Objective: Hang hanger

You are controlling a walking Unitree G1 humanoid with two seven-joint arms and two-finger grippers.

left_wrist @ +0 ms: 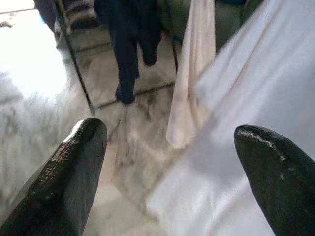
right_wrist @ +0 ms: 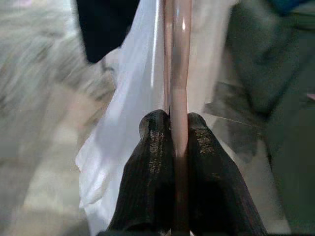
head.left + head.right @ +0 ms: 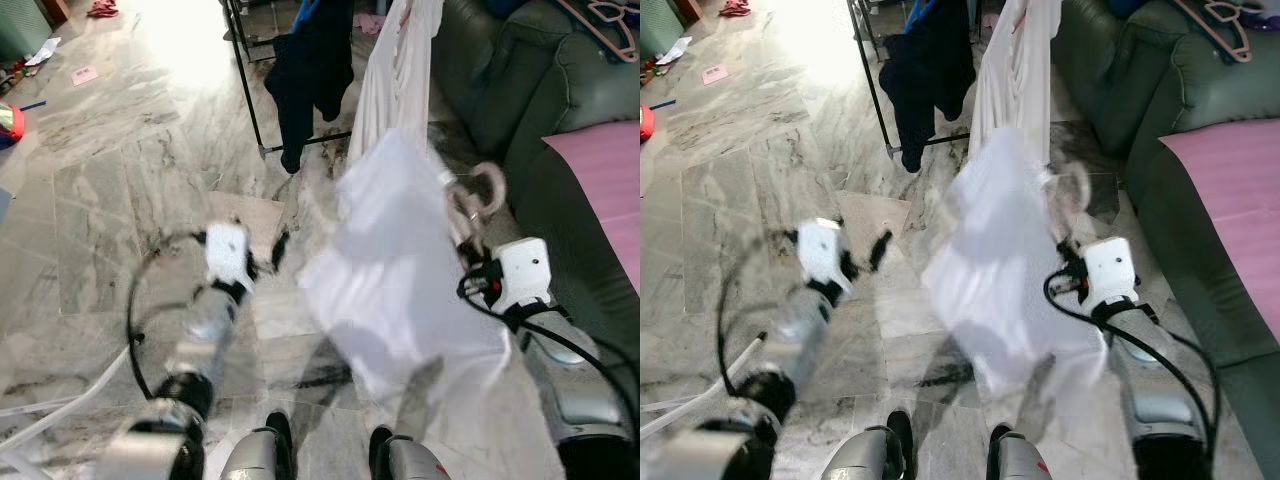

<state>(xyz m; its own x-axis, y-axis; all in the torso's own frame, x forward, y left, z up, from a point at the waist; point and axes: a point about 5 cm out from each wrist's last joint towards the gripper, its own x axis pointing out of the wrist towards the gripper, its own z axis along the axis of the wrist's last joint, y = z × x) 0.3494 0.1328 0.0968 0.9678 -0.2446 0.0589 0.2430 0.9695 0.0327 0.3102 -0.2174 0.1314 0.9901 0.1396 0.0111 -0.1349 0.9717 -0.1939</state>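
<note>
One pink hanger (image 2: 178,73) w/ white garment (image 3: 400,270), right gripper (image 2: 180,129).

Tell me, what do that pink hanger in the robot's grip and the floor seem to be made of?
The pink hanger, clamped in the right gripper, looks like smooth plastic: a glossy highlight runs along its stem. The floor looks like polished marble or marble-look tile, grey-veined and glaring under the light. Blur leaves both uncertain.

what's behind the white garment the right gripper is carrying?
Behind the white garment stands a black clothes rack on the marble floor, with a dark garment and a cream one hanging. The rack's right side is covered. The right gripper clamps the pink hanger.
</note>
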